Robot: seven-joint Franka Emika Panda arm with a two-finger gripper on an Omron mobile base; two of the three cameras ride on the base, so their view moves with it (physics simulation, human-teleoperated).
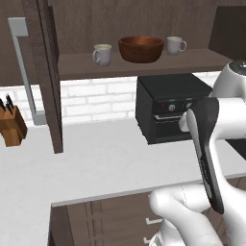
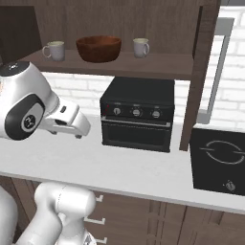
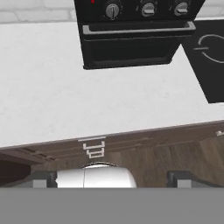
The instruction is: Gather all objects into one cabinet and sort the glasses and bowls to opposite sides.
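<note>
claw (image 3: 112, 177): wide open, empty | low over counter edge | bowl (image 1: 141, 48), mugs (image 1: 102, 54): shelf, well above

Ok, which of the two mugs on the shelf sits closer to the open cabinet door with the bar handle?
The mug left of the bowl in the left base view. The other mug stands on the bowl's far side, farther from that door.

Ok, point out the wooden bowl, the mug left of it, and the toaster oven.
wooden bowl (image 1: 141, 49), left base view, front wall.
left mug (image 1: 102, 55), left base view, body.
toaster oven (image 2: 137, 112), right base view, knob panel.
</note>
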